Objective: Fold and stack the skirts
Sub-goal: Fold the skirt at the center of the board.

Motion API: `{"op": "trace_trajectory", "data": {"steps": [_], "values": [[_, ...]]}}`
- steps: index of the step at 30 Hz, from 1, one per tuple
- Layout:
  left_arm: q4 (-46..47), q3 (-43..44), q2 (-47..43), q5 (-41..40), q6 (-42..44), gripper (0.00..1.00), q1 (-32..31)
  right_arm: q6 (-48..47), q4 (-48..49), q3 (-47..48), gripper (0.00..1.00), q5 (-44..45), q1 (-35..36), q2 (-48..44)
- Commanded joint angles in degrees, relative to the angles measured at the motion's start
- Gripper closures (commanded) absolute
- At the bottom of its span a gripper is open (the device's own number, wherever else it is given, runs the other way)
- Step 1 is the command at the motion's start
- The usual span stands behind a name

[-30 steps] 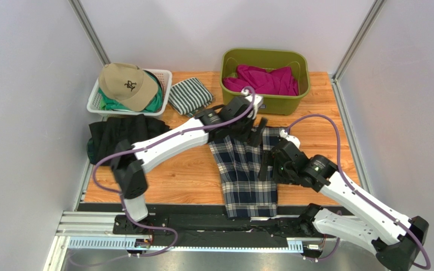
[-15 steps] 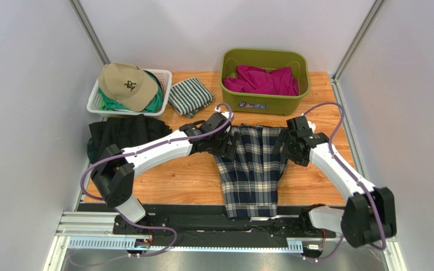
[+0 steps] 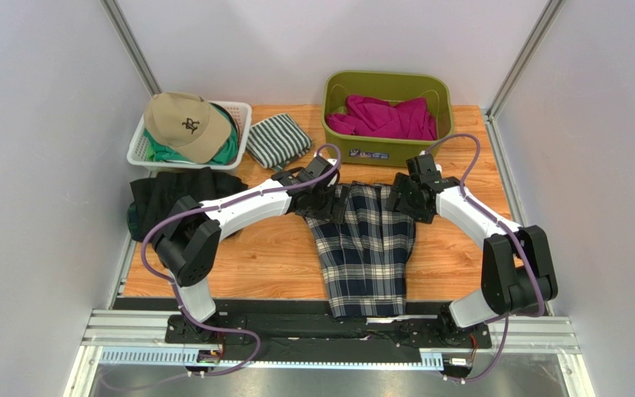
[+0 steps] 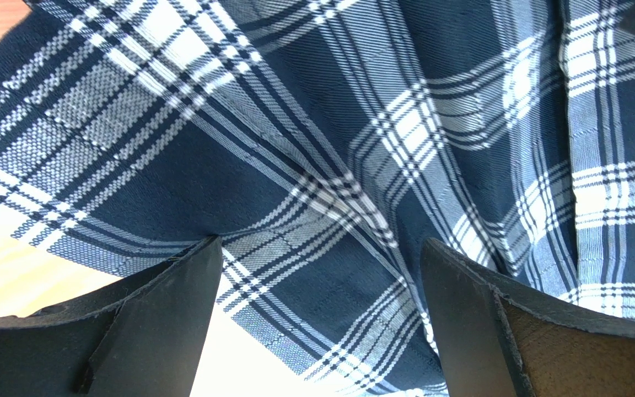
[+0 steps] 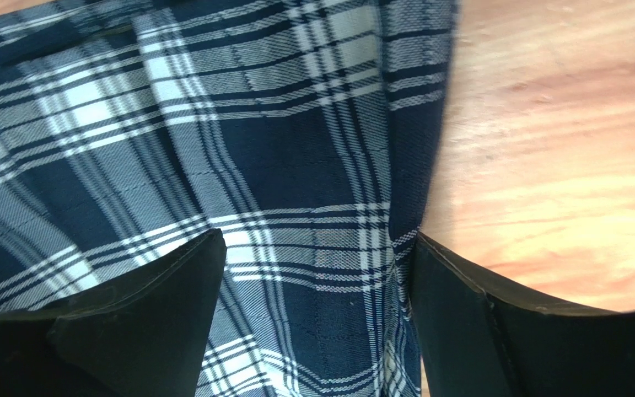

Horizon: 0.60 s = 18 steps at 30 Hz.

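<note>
The navy-white-grey plaid pleated skirt (image 3: 364,248) lies flat mid-table, its near end hanging over the front edge. My left gripper (image 3: 327,203) is open over the skirt's far left corner. In the left wrist view (image 4: 321,248) the plaid cloth (image 4: 296,124) lies between the spread fingers. My right gripper (image 3: 404,203) is open over the far right corner. In the right wrist view (image 5: 317,248) the skirt's edge (image 5: 254,124) lies between the fingers. A folded plain black skirt (image 3: 178,197) lies at the left edge.
An olive bin (image 3: 395,153) holding magenta cloth (image 3: 387,116) stands at the back, just behind both grippers. A white basket (image 3: 244,116) with a tan cap (image 3: 184,124) stands at the back left. A green-and-white striped folded cloth (image 3: 278,141) lies beside it.
The right gripper swung from the skirt's right side up to its far right corner. The left gripper came back from the bin to the far left corner. The skirt's far end spread wider.
</note>
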Motion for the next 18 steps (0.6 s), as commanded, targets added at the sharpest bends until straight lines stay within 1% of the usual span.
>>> {"op": "trace_trajectory", "data": {"steps": [1,5,10,11,14,18], "values": [[1.57,2.14,0.61,0.47,0.26,0.03,1.13,-2.04,4.84,1.92,0.19,-2.62,2.04,-0.68],[1.48,2.14,0.61,0.38,0.26,0.03,1.57,-2.39,4.41,2.98,0.2,-1.49,4.15,2.04],[1.48,2.4,1.4,2.4,0.17,0.03,1.57,-2.4,1.16,6.83,0.2,5.63,8.37,6.87],[1.31,2.67,1.49,2.4,0.17,0.03,1.66,-1.87,0.28,7.28,0.2,8.34,8.55,7.92],[0.6,3.02,1.49,2.32,0.61,0.04,1.66,-1.34,-2.18,9.12,0.2,11.61,8.99,11.7],[-0.54,3.55,0.88,1.52,1.05,0.04,1.66,-1.51,-3.59,10.71,0.2,13.63,8.9,15.4]]}}
